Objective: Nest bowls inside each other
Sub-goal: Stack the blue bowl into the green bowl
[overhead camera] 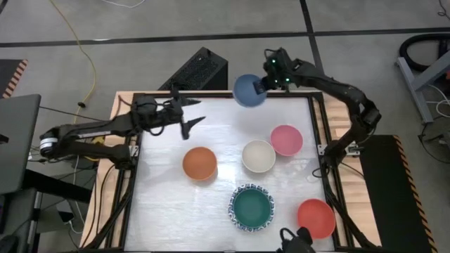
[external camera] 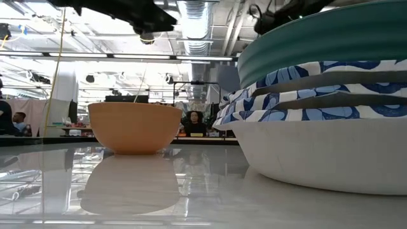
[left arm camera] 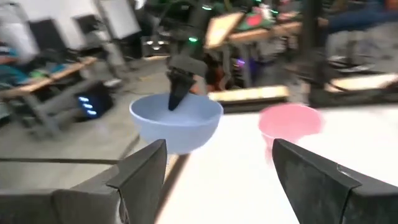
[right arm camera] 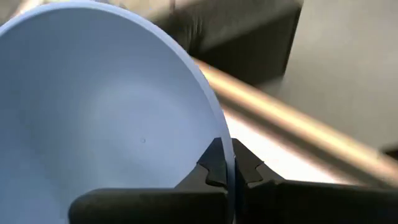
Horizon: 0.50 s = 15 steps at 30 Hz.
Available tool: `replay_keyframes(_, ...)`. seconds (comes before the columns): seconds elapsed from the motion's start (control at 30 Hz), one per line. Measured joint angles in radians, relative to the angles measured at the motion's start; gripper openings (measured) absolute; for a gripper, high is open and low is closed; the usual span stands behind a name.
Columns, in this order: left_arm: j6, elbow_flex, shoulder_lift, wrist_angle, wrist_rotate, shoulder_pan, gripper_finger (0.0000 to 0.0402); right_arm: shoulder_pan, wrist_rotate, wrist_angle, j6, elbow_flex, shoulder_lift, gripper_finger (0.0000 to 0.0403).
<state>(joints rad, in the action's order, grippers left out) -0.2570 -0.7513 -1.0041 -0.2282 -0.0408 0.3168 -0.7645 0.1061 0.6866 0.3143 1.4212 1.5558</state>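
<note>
A yellow cable (overhead camera: pixel 86 60) trails across the grey concrete floor beyond the table (overhead camera: pixel 169 211), whose white top sits in a wooden frame. A black box (overhead camera: pixel 197 70) stands just past its far edge. Someone (external camera: pixel 193 122) sits across the room at a workbench.

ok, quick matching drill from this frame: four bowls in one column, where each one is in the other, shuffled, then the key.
Things:
1. blue bowl
2. green bowl
3. orange bowl
4. red bowl

Places:
A. nested on top of the blue-patterned white bowls
B. standing alone on the table, nearest the left arm
C. pinched by its rim in the right end effector
D. near corner on the right arm's side

Pairs: 1-C, 2-A, 3-B, 4-D
</note>
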Motion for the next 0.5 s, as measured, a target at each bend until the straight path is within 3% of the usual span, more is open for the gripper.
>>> replay_keyframes(0.27,0.100,0.000,0.211,0.272,0.249,0.000,0.0281,0.083,0.088,0.317,-0.081,0.000,-0.009,0.0006)
replay_keyframes(0.5,0.167,0.000,0.353,0.462,0.447,-0.016,0.0281,0.306,0.081,0.356,-0.079,-0.001,-0.079,0.0006)
